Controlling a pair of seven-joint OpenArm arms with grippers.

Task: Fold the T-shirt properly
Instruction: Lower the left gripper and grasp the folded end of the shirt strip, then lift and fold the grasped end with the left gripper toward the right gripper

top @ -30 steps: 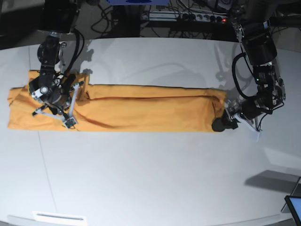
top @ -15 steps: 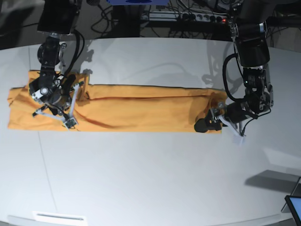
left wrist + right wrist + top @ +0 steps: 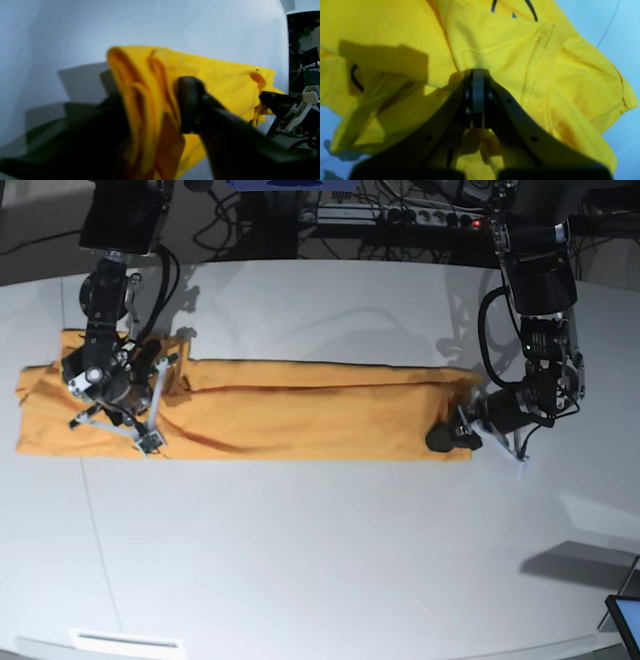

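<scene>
T-shirt (image 3: 300,409): lying as a long band on the table (image 3: 330,560), long axis running 9 to 3 o'clock.
Left gripper (image 3: 455,435): open around the 3 o'clock end's layers.
Right gripper (image 3: 110,385): sitting closed on the 9 o'clock end's cloth.
Fold direction: looking like 3 toward 9.

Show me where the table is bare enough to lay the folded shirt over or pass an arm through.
Bare table runs wide along the near side, below the T-shirt. A narrower bare strip lies beyond its far edge. Both ends are crowded: the right gripper sits on the sleeve end, and the left gripper is open around the hem end.
</scene>
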